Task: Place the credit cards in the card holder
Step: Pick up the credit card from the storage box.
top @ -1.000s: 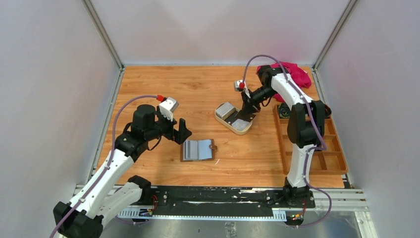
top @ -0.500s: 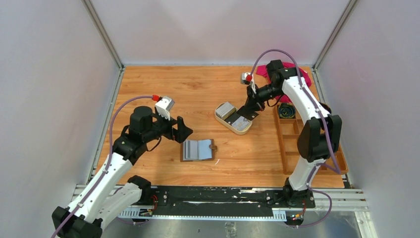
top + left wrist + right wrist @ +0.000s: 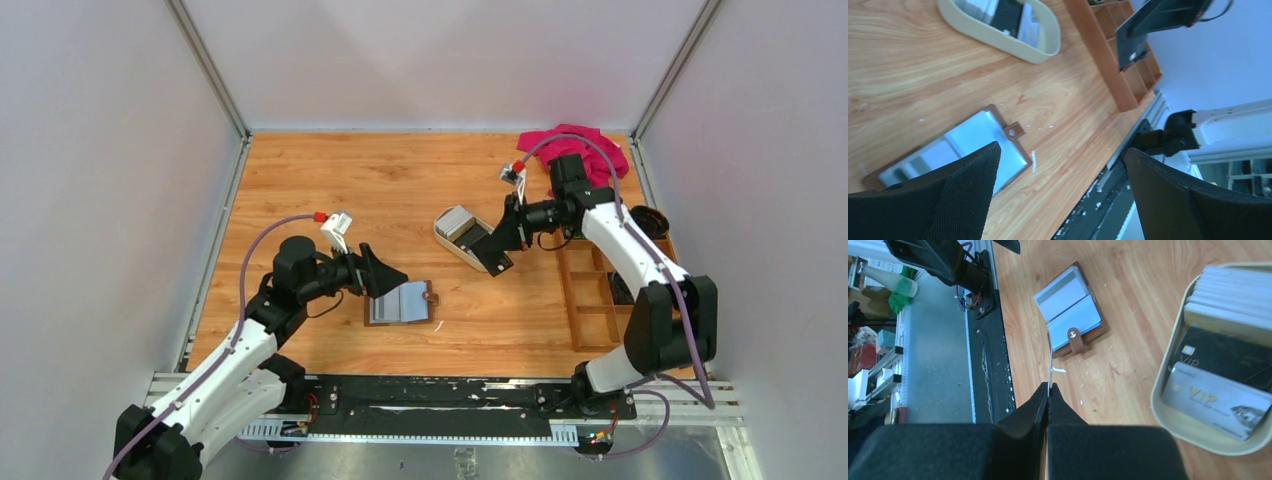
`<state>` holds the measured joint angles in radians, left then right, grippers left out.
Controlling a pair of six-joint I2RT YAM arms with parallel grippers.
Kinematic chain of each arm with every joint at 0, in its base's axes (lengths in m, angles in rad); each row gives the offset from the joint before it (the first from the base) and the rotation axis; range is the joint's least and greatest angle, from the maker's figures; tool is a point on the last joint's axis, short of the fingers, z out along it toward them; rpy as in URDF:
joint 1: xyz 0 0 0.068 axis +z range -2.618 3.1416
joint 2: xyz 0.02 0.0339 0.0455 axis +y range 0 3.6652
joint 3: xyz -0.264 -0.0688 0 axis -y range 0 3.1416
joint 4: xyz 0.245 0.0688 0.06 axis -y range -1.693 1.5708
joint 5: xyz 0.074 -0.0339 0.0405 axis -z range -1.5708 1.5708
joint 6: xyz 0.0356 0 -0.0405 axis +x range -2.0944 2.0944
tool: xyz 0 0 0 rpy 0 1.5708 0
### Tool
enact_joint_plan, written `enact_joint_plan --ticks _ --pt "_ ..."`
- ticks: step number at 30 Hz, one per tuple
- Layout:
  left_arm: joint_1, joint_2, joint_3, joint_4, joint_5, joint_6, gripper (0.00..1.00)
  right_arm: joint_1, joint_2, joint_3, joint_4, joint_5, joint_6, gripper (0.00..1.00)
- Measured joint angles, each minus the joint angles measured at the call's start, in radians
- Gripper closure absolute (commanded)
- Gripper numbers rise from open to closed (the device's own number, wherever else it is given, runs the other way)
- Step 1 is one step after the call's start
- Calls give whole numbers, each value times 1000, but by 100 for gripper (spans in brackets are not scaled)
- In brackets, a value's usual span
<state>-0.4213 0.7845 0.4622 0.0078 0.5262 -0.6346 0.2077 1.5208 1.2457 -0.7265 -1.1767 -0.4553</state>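
The brown card holder point(image 3: 402, 302) point(image 3: 980, 137) point(image 3: 1070, 315) lies open on the table, grey pockets up, snap tab to the right. My left gripper point(image 3: 385, 277) point(image 3: 1062, 150) hangs open just left of and above it, holding nothing. My right gripper point(image 3: 507, 230) point(image 3: 1049, 386) is shut on a dark credit card point(image 3: 489, 246) point(image 3: 1132, 42), seen edge-on point(image 3: 1050, 365) in its own wrist view, tilted in the air over the right end of the cream tray point(image 3: 445, 238) point(image 3: 1168, 425). In the tray lie a grey card point(image 3: 1215, 395), a dark card point(image 3: 1223, 352) and a pale stack point(image 3: 1228, 295).
A wooden compartment box point(image 3: 610, 300) point(image 3: 1108, 60) stands along the right side of the table. A red cloth point(image 3: 590, 150) lies at the back right, with a round black object point(image 3: 650, 218) near it. The black rail point(image 3: 430, 395) runs along the front edge.
My right gripper has risen from the tray with the dark card and turned it, shifting slightly toward the front. My left gripper has shifted slightly at about the same height, close to the card holder.
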Motion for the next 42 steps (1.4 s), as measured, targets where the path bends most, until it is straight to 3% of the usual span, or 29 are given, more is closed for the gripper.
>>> enact_joint_plan --ticks 8,16,29,35,42 --pt "-118 -90 -96 177 -46 -106 2 11 -215 -422 584 8 523 100" --pt "-180 -28 -167 295 -106 -211 5 37 -214 -602 962 10 887 100" --pt "-277 46 -215 443 -192 -315 9 157 -68 -615 1169 8 1153 100" --pt "-306 85 -215 505 -222 -340 19 161 -58 -609 1184 8 1176 100" --pt "-358 257 -190 584 -244 -375 30 164 -57 -599 1208 5 1196 100"
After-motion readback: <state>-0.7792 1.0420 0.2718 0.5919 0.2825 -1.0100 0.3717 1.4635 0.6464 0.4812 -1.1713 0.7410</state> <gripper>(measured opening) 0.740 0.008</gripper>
